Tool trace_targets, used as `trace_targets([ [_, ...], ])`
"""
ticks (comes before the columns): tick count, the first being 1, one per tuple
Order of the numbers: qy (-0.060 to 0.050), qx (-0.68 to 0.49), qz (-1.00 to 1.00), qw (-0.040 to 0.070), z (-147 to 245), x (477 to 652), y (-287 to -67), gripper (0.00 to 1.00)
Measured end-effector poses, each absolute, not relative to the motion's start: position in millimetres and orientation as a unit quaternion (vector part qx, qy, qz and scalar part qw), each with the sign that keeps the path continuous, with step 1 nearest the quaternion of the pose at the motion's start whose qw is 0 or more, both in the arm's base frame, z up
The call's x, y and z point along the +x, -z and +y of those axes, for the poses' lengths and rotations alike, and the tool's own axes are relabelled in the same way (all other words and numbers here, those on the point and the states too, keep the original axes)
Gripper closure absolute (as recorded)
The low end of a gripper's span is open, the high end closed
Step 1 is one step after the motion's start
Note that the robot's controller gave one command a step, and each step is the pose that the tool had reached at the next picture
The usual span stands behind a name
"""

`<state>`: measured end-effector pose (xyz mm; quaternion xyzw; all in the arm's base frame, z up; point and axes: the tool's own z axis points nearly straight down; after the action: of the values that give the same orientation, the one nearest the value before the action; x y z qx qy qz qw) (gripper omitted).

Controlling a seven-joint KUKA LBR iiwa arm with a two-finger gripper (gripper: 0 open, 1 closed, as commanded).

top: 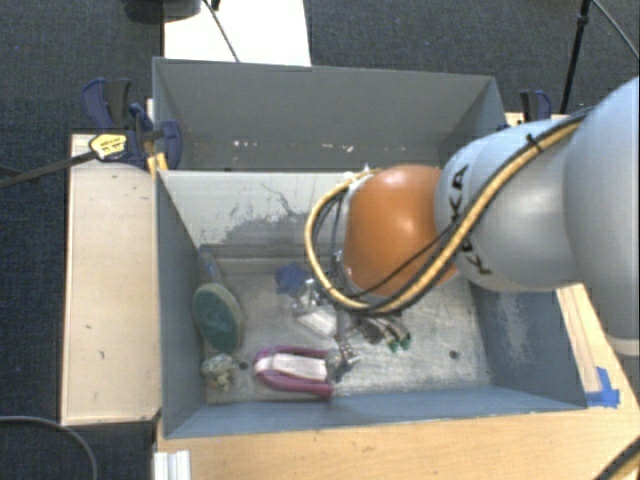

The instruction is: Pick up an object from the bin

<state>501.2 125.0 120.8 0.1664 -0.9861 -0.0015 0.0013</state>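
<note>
Arm's reaching into the grey metal bin (330, 108), with its orange wrist cover (390, 233) over the middle of the bin floor. Gripper (343, 354) sits low, just beside the right end of a pink-and-white oblong plastic piece (290, 370) that lies along the bin's near edge. Can't tell whether the gripper is spread or pressed together, because the cover and the yellow-black cable loop (320, 258) hide most of it. Nothing visibly pinched.

Close by:
- a small white crumpled bit (318, 320) and a blue scrap (291, 278), just behind the gripper toward the bin's middle
- a small green thing (400, 343), just to its right

A dark green oval disc (217, 315) lies near the left wall and a mottled grey-green lump (217, 370) sits in the near-left corner. Both are apart from the gripper.

My read: approach step, no grasp confirmed. Likely target is the pink-and-white piece or the white bit; can't say which. The next move calls for straddling one item only, closing on it, then lifting straight up clear of the near wall. Risk: catching just the end of the oblong piece, so it pivots out.
</note>
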Motion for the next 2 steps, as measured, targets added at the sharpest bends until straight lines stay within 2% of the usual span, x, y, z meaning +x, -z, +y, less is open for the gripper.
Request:
trace_targets([
  [1, 0.001, 0.110, -0.994, -0.007, 157.6, 486.3, -77.3, 0.00],
  [2, 0.001, 0.110, -0.994, 0.002, 157.6, 481.7, -76.0, 1.00],
])
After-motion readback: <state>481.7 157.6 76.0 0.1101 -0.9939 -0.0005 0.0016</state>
